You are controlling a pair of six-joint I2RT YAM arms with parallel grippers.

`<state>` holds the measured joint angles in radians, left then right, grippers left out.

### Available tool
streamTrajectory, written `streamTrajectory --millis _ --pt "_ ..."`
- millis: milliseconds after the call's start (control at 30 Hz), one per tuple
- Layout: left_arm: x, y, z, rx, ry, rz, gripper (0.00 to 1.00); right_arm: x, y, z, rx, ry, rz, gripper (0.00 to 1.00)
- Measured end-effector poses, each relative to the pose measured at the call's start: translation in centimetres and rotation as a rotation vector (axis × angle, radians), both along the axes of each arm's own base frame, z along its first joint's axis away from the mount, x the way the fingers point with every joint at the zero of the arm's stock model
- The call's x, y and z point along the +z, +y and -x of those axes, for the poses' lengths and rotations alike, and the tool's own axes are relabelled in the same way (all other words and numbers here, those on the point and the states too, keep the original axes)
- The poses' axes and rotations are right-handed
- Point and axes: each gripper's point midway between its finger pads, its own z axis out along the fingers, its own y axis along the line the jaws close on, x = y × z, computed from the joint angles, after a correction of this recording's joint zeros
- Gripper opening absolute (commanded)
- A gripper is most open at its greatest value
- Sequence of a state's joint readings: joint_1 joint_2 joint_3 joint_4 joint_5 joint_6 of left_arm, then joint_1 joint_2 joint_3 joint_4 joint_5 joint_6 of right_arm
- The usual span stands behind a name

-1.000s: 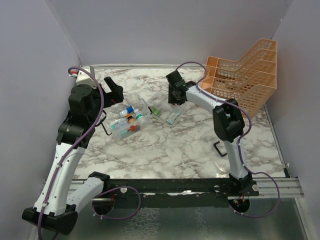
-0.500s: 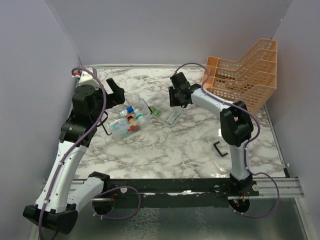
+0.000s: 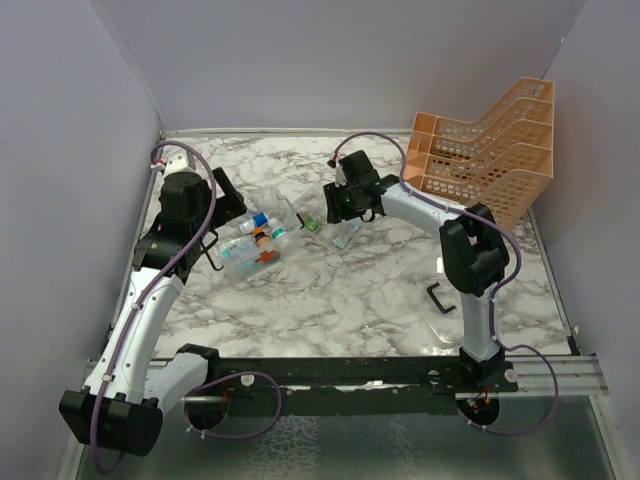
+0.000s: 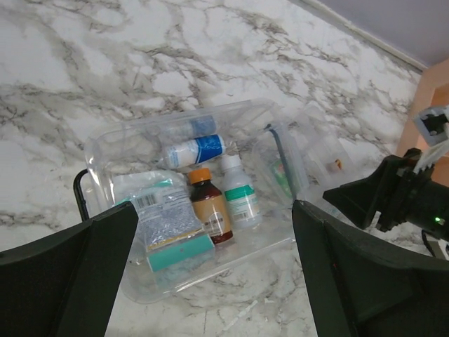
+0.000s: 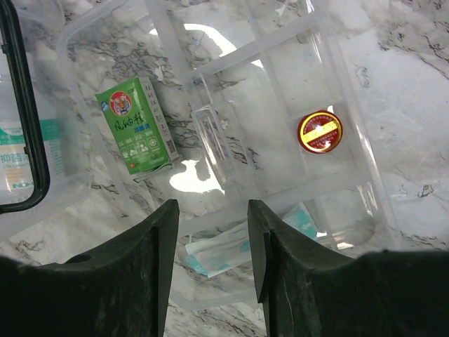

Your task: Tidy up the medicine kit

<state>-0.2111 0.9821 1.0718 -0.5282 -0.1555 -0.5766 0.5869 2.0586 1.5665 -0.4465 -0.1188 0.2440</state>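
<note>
on the marble table (image 3: 340, 300), with the orange mesh rack (image 3: 490, 150) parked at the far right corner and not involved, the big news in the last second is the arms. my left arm (image 3: 150, 290) has straightened and lowered its gripper. my right arm (image 3: 470, 250) has folded its elbow further right while pushing its wrist left and lower. so both tools have closed in on the work, which i read as lining up for the next sort rather than finishing one. the left arm reaches forward along the left edge, its wrist angled down and to the right. the left gripper (image 3: 228, 197) hangs just left of the medicine kit (image 3: 255, 245), jaws spread about as wide as they go and holding nothing. the right arm arcs up from its base and over to the left. the right gripper (image 3: 338, 208) points down over the clear divided tray (image 5: 280, 126), its jaws have eased apart to a middling gap, and nothing sits between them. the kit box sits left of centre, lid off and contents exposed, and the tray lies just to its right. it could be the kit's insert resting in the lid, but clear plastic on clear plastic makes that hard to call. in the box i see a teal-edged sachet pack (image 4: 165, 228), a brown bottle (image 4: 208, 207), a white bottle (image 4: 240, 196) and a blue-labelled bottle (image 4: 196, 149). beside the tray lies a green sachet (image 5: 137, 126), and one compartment holds a small red tin (image 5: 320, 131).
</note>
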Motion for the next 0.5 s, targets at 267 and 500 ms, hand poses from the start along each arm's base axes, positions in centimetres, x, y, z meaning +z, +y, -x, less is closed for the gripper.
streamTrajectory --millis 267,500 --pt "-5.1 2.4 1.3 0.110 0.138 -0.018 0.94 0.5 1.5 -0.9 0.076 -0.054 0.018 0.43" --pt "-6.1 3.2 1.8 0.146 0.171 -0.016 0.95 -0.9 2.2 -1.8 0.136 -0.073 0.070 0.43"
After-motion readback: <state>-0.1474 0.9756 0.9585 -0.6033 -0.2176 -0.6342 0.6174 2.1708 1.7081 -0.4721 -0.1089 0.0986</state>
